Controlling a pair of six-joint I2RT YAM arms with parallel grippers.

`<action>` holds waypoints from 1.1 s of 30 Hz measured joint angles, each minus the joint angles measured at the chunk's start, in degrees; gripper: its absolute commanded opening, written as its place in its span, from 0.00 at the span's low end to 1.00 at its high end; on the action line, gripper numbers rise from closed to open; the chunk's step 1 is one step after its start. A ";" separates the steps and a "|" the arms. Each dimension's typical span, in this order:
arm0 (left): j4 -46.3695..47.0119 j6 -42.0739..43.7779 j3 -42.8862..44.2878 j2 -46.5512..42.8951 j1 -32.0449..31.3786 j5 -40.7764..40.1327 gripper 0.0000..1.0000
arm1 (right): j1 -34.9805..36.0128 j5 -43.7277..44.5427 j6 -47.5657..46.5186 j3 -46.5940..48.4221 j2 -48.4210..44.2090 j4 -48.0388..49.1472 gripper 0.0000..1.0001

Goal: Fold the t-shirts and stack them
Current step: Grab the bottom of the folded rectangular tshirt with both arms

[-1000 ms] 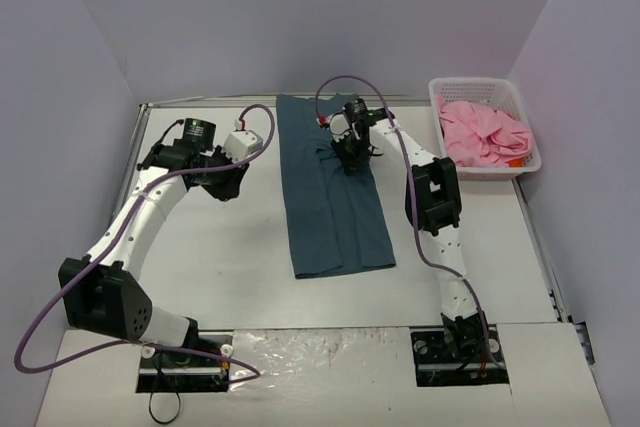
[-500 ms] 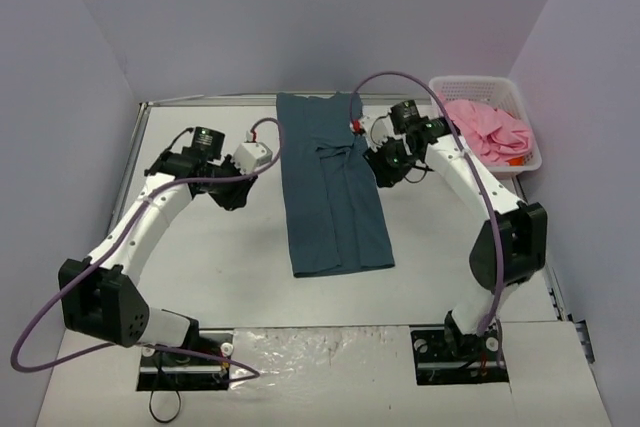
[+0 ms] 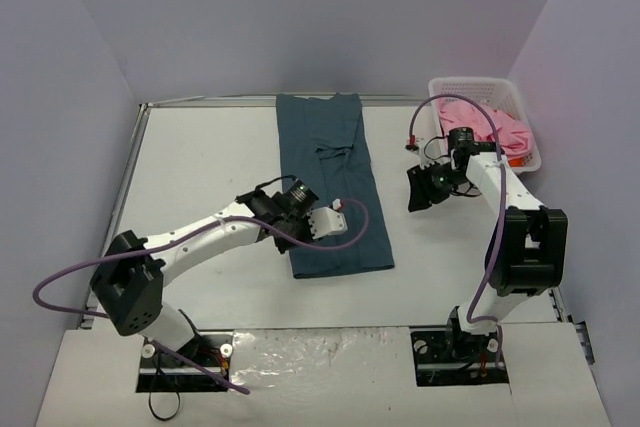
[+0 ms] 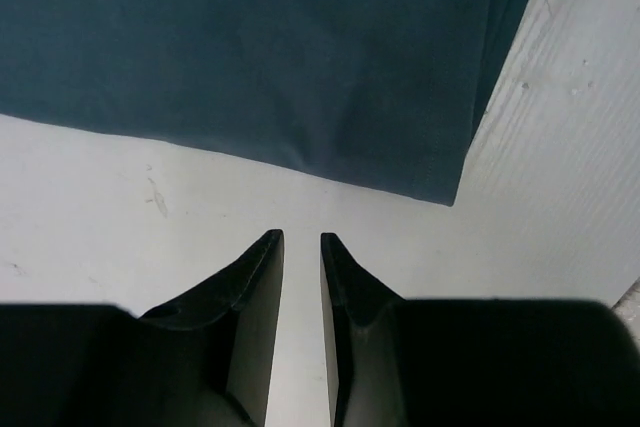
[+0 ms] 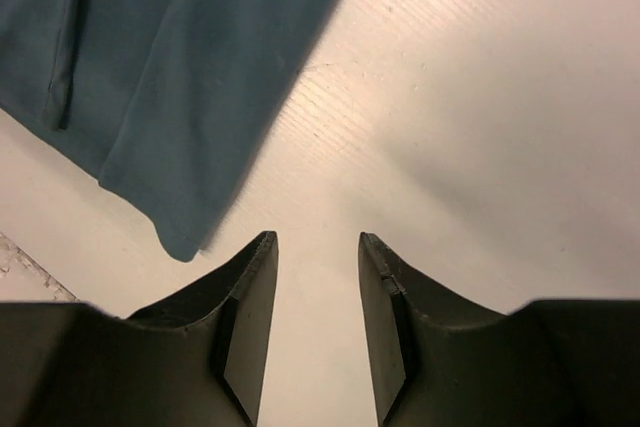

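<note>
The dark teal t-shirt [image 3: 330, 182] lies flat on the table as a long folded strip running from the back edge toward me. The pink t-shirt [image 3: 487, 132] is crumpled inside the white basket [image 3: 527, 115] at the back right. My left gripper [image 3: 335, 225] hovers over the teal shirt's near end. In the left wrist view the shirt's hem [image 4: 260, 47] lies just beyond my left gripper [image 4: 301, 237], its jaws a narrow gap apart with only table between them. My right gripper [image 3: 415, 192] hangs open right of the shirt; my right gripper [image 5: 317, 237] holds nothing, a shirt corner [image 5: 170, 77] lying ahead-left.
The table's raised rim [image 3: 135, 162] runs along the left side and the back. The basket stands against the right wall, close behind the right forearm [image 3: 490, 172]. White table [image 3: 200, 162] shows on both sides of the teal strip.
The right gripper let go of the teal shirt's upper part, swung right off the cloth and opened. The left arm swept from the back left to the shirt's near end.
</note>
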 measured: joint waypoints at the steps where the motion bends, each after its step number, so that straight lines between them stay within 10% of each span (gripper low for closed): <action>1: 0.81 0.11 -1.07 0.39 -0.98 -1.14 0.22 | -0.83 -0.59 -0.17 -0.55 0.00 0.22 0.36; 33: 5.64 0.35 -8.33 6.29 -10.67 2.60 0.25 | -4.39 0.70 -0.98 -3.08 -0.02 2.89 0.50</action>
